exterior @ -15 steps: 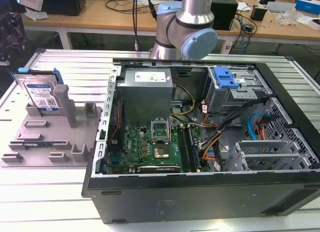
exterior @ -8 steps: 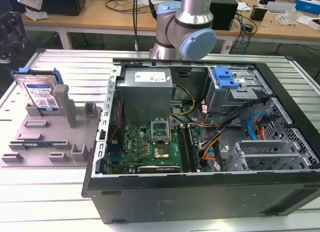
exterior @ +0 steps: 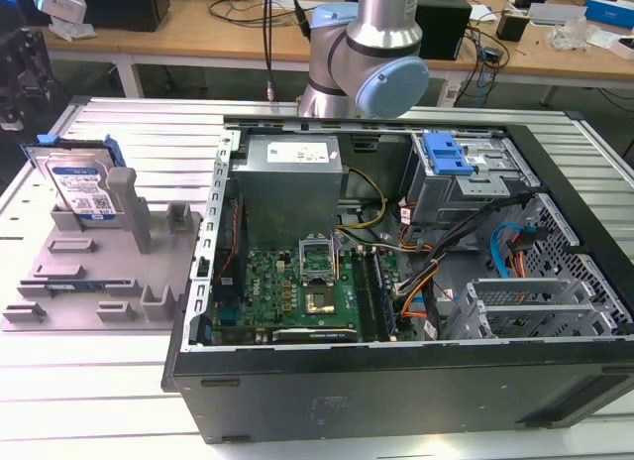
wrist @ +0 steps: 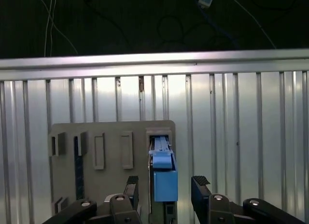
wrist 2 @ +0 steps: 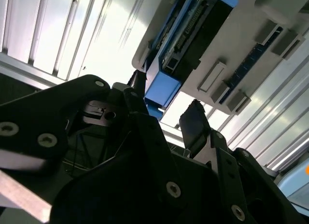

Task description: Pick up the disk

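claw [wrist: 165, 181] spread, one finger each side of disk [wrist: 160, 147] standing on edge in grey tray [wrist: 111, 132], not touching it

- Robot arm [exterior: 381, 19], far side of the scene in the exterior view: an upright silver tube above a grey joint [exterior: 342, 58] with a round pale-blue cap [exterior: 393, 86].
- Black pincer [wrist: 165, 185] [wrist 2: 165, 102] in both wrist views, its two fingers [wrist: 200, 184] spread well apart.
- Black linkage bars with silver screws sit behind each finger.
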Robot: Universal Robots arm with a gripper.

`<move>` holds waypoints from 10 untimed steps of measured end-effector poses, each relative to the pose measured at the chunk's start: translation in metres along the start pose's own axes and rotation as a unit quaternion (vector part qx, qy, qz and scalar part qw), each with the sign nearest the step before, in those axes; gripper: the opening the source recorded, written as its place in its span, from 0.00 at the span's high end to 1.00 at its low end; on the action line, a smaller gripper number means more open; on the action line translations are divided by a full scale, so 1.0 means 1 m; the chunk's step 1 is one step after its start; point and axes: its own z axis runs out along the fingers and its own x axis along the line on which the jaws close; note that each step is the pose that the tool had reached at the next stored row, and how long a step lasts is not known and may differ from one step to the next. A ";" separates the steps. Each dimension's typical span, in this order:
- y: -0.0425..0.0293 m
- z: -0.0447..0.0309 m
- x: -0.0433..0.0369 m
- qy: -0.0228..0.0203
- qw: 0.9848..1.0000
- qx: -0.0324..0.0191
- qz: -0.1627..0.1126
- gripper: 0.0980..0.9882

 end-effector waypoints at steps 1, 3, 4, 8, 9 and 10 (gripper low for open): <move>-0.0003 0.0014 0.0000 0.000 1.000 0.000 0.000 0.48; -0.0015 0.0033 0.0001 0.000 1.000 0.000 -0.001 0.48; -0.0024 0.0043 0.0002 0.000 1.000 0.000 -0.001 0.48; -0.0035 0.0073 0.0005 0.000 1.000 0.000 -0.003 0.48; -0.0036 0.0084 0.0009 0.000 1.000 0.000 -0.004 0.48; -0.0035 0.0095 0.0011 0.000 1.000 0.000 -0.004 0.48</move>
